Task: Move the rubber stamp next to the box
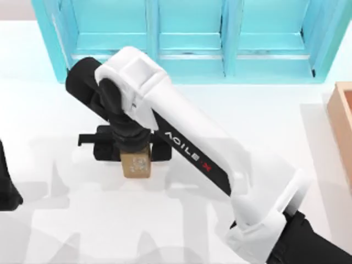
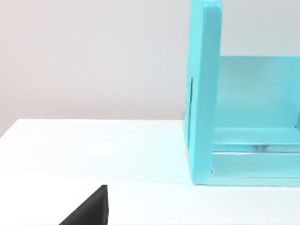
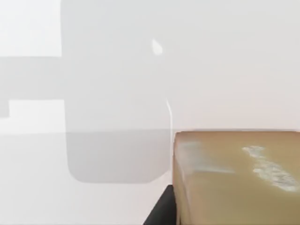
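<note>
The right pincer [image 1: 136,157] gripped the rubber stamp [image 1: 136,165] well left of the box [image 1: 342,126], in front of the turquoise shelf [image 1: 187,38]. The right wrist view showed the stamp's speckled face close; the left wrist view showed the shelf's end above the white surface [image 2: 93,154]. The left arm [image 1: 6,184] sat parked far left of the stamp.

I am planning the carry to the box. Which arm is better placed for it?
Right. The right gripper is directly over the rubber stamp, and the box lies at the table's right edge. The left arm sits parked at the left edge.
</note>
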You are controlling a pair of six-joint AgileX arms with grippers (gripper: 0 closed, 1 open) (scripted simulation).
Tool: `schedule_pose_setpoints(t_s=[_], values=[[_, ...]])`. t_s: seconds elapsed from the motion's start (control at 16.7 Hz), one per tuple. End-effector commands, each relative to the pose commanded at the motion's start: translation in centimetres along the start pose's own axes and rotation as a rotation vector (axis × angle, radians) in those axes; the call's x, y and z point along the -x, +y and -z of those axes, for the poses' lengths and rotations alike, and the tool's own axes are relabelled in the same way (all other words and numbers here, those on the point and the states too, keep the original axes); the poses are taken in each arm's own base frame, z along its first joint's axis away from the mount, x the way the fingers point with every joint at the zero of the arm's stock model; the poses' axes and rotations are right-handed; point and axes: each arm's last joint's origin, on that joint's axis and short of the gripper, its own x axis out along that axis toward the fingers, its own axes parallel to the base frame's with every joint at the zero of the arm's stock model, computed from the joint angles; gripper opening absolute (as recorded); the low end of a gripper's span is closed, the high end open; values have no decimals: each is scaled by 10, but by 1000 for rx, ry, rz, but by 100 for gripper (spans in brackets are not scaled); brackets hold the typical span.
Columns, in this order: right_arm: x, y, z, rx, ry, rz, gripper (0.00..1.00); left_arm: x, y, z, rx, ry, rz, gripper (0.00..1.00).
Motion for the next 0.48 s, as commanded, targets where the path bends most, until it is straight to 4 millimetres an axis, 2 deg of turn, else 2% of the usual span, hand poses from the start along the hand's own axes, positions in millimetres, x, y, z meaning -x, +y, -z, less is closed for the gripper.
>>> schedule_pose_setpoints(t_s=[0.24, 0.48], values=[[8, 2, 0, 6, 2, 2, 0, 0, 0, 0, 0, 0, 0, 100], [33, 2, -6, 5, 7, 8, 0, 0, 0, 0, 0, 0, 0, 100]])
